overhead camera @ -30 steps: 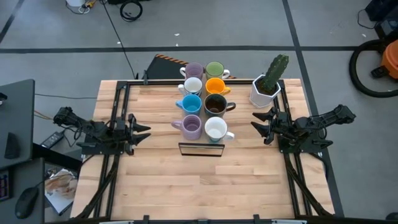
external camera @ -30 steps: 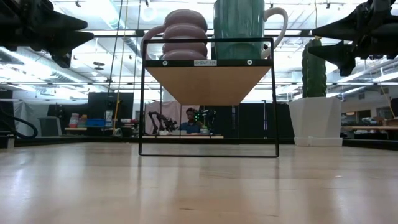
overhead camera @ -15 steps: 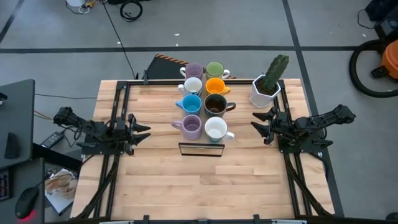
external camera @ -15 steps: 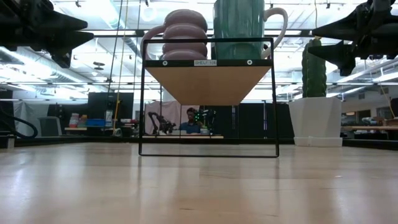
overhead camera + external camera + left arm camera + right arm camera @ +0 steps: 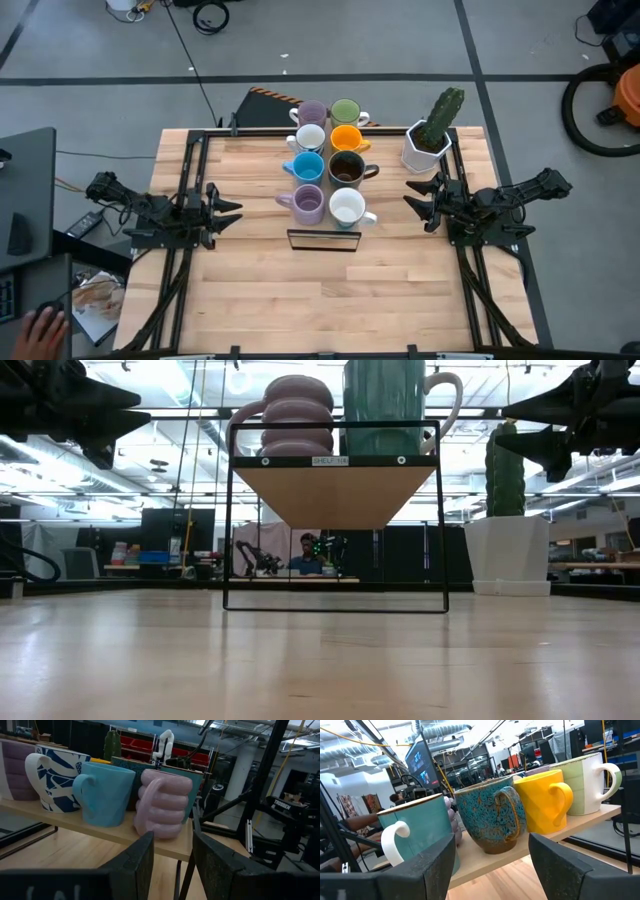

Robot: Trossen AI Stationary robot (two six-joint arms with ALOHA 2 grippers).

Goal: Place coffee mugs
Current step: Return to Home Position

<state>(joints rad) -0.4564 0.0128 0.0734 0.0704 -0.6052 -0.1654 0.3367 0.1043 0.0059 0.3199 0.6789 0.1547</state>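
Eight mugs stand on their bases in two rows on a raised wooden shelf (image 5: 323,238) at the table's middle. From far to near, the rows are lilac (image 5: 312,112) and green (image 5: 345,111), patterned white (image 5: 309,138) and orange (image 5: 346,138), blue (image 5: 306,166) and dark brown (image 5: 346,168), then lilac (image 5: 308,204) and a mug white inside (image 5: 347,207). My left gripper (image 5: 232,208) hovers open to the left of the shelf, pointing at the near lilac mug (image 5: 165,802). My right gripper (image 5: 412,195) hovers open to the right of the shelf, facing the mug with the teal outside (image 5: 417,835).
A white faceted pot with a green cactus (image 5: 428,140) stands at the far right of the table, just beyond my right gripper. Bare wood (image 5: 330,300) lies between the shelf and the near edge. A person's hand (image 5: 40,326) shows at the desk beside the table's left.
Both arms and all the mugs have kept still. A person's hand has come into the high view at the desk to the left of the table.
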